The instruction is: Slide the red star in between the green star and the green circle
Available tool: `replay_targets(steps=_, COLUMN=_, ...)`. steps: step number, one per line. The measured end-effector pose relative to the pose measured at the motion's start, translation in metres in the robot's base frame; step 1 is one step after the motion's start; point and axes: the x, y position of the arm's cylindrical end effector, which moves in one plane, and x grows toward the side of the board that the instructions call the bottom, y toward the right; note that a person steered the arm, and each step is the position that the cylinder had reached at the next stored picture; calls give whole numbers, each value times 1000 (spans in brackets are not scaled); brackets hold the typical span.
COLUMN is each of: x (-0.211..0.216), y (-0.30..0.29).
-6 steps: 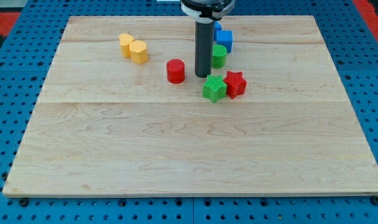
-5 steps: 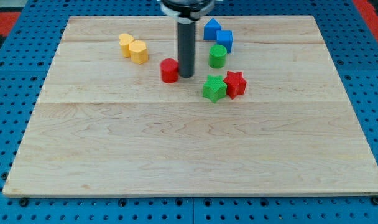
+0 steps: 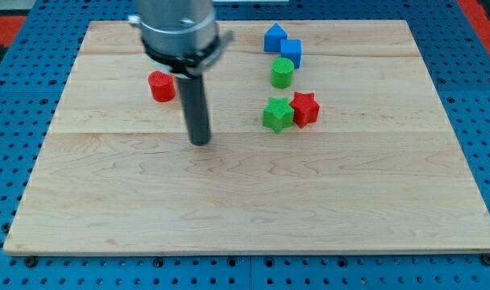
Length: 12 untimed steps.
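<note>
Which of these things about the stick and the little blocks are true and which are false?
1. The red star touches the green star. True.
2. My tip is pressing on the red star. False: it stands on bare wood, well off to the view's left of both stars.
3. The green circle sits toward the view's top from the green star. True.
4. The red star already lies between the green star and the green circle. False: it sits on the green star's right side in the view.
5. The red cylinder is next to the blue blocks. False: it is far to their left in the view, beside the rod.
</note>
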Motion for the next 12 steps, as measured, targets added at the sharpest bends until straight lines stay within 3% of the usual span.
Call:
replay_targets(steps=2, x=6, y=141)
replay_targets(steps=8, x=-56, y=146)
replay_targets(steps=10, x=-59, y=178)
replay_targets(steps=12, x=-75, y=144)
